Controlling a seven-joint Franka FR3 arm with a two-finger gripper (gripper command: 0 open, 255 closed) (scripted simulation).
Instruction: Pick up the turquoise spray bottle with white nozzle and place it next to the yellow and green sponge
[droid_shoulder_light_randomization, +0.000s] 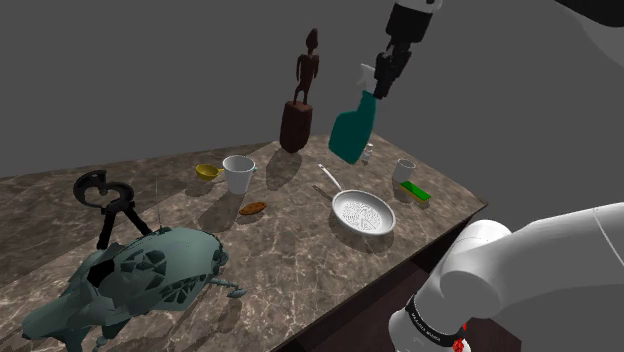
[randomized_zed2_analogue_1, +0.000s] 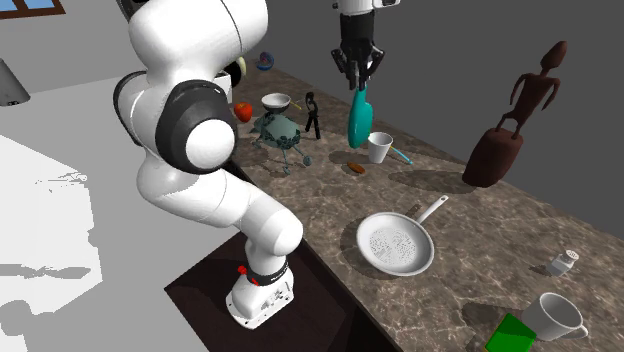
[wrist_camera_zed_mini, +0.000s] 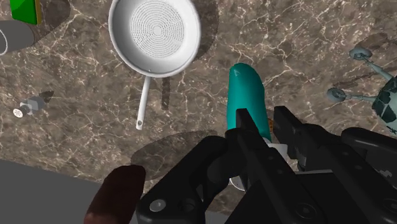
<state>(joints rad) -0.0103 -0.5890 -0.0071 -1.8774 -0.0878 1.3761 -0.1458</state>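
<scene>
Gripper (droid_shoulder_light_randomization: 383, 82) clasps turquoise spray bottle (droid_shoulder_light_randomization: 352, 132), tilted, above counter (droid_shoulder_light_randomization: 290, 250); green sponge (droid_shoulder_light_randomization: 414, 191) near white pan (droid_shoulder_light_randomization: 363, 212).

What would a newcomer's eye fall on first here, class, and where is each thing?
The turquoise spray bottle hangs in mid-air above the marbled counter, clasped at its top by the black gripper. A white pan lies on the counter nearby; a big teal beetle-like figure sits at the shoulder view's lower left.
</scene>
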